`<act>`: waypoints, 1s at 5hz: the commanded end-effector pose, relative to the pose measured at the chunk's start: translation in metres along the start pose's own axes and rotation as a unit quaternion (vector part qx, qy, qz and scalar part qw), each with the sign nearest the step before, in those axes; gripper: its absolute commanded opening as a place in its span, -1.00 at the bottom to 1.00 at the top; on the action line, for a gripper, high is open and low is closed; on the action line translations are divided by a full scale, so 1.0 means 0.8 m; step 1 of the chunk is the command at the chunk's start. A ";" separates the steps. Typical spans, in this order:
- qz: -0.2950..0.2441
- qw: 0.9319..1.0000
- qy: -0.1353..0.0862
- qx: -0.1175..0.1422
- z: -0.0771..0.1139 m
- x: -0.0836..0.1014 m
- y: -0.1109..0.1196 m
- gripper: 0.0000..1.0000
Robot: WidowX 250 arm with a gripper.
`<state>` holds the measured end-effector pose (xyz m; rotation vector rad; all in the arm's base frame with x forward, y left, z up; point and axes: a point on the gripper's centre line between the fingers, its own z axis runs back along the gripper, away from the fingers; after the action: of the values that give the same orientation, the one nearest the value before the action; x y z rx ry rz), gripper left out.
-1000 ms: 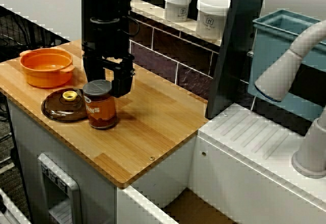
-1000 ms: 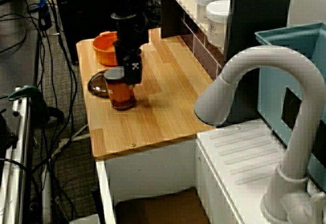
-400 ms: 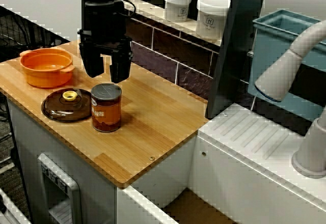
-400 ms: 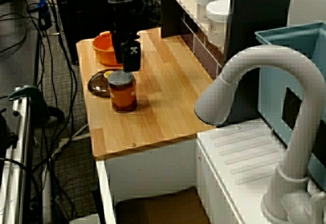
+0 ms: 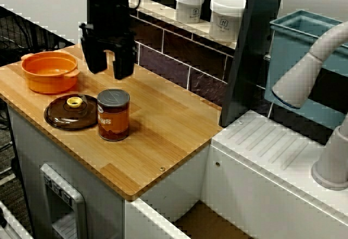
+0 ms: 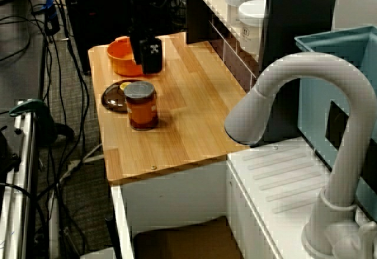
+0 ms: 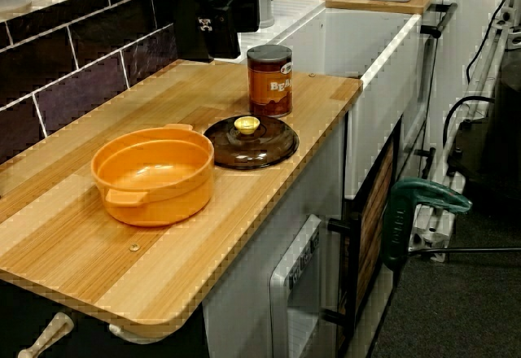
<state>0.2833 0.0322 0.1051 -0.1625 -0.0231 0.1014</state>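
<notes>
In the upper left of the front view, the gripper (image 5: 110,71) hangs above the counter (image 5: 163,125). Its jaws are spread wide and there is nothing between them. The can (image 5: 113,115) stands upright lower in the frame, well apart from the fingers (image 5: 124,65). I cannot tell if the jaws are exactly over it.

Just left of the can lies the brown lid (image 5: 68,115). In the view along the counter the two look nearly touching, but whether they really touch is not clear. Further left is the orange pot (image 5: 50,71), which is empty. Two white jars (image 5: 227,18) sit on the shelf at the top of the frame.

I think the main risk is that the can falls over. If the jaws are not centred over it, a straight descent could put one finger on the rim and tip the can, or push it against the lid. The can is also near the front edge of the counter, so a hard sideways push could send it off.
</notes>
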 end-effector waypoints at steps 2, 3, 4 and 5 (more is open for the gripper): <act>-0.123 0.991 -0.023 0.055 0.049 -0.018 0.056 1.00; -0.137 0.989 -0.007 0.058 0.043 -0.031 0.065 1.00; -0.147 0.987 0.000 0.057 0.035 -0.049 0.069 1.00; -0.154 0.986 -0.002 0.063 0.018 -0.067 0.066 1.00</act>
<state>0.2202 0.0791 0.0969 -0.0549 -0.0031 -0.1971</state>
